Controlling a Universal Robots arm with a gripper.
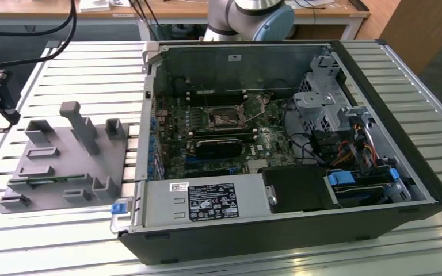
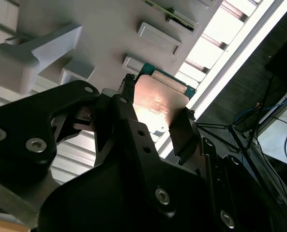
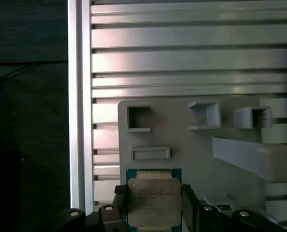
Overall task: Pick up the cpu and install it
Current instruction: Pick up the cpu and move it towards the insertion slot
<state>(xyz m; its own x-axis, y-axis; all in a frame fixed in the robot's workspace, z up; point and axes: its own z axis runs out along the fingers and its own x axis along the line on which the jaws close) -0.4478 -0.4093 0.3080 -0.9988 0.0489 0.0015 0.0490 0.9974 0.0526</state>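
The cpu (image 3: 154, 202), a flat square chip with silver top and thin green rim, sits pinched by the gripper (image 3: 154, 207) at the grey tray's (image 3: 201, 154) edge. The exterior view shows the open computer case (image 1: 282, 241) beside that tray.

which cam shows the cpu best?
First wrist view: the cpu faces the camera, top nearly whole. Second wrist view: tilted, lower part behind the tool. Exterior view: too small to tell.
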